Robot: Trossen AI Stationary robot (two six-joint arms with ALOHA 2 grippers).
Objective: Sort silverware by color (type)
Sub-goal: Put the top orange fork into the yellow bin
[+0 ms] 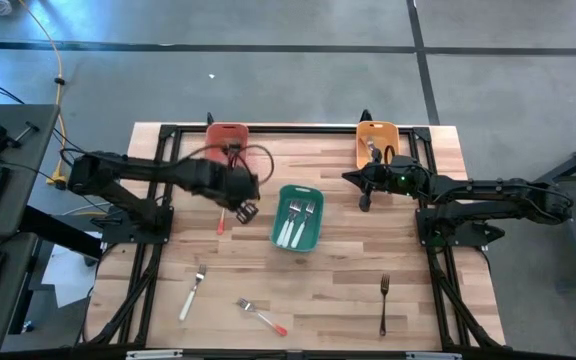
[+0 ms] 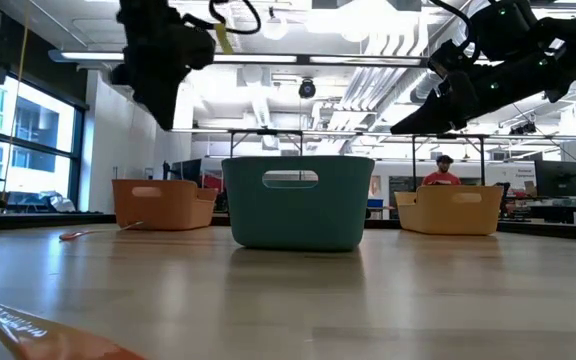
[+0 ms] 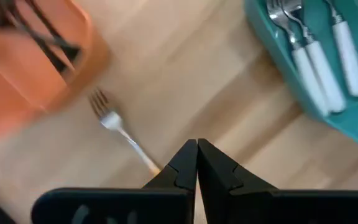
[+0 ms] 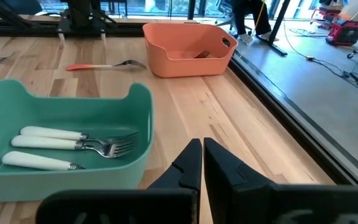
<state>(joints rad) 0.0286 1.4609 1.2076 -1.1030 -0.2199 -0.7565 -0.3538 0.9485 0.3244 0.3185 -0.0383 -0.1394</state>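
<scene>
On the table's left front lies a white-handled fork (image 1: 191, 296), then an orange-red-handled fork (image 1: 261, 316). The left gripper (image 1: 245, 210), fingers pressed together and holding nothing, hangs above another orange-red-handled fork (image 3: 122, 131) beside the salmon bin (image 1: 227, 138). The teal bin (image 1: 299, 217) in the middle holds three white-handled forks (image 4: 73, 147). The right gripper (image 1: 364, 200), also closed and empty, hovers near the orange bin (image 1: 377, 141). A dark-handled fork (image 1: 384, 304) lies at the right front.
</scene>
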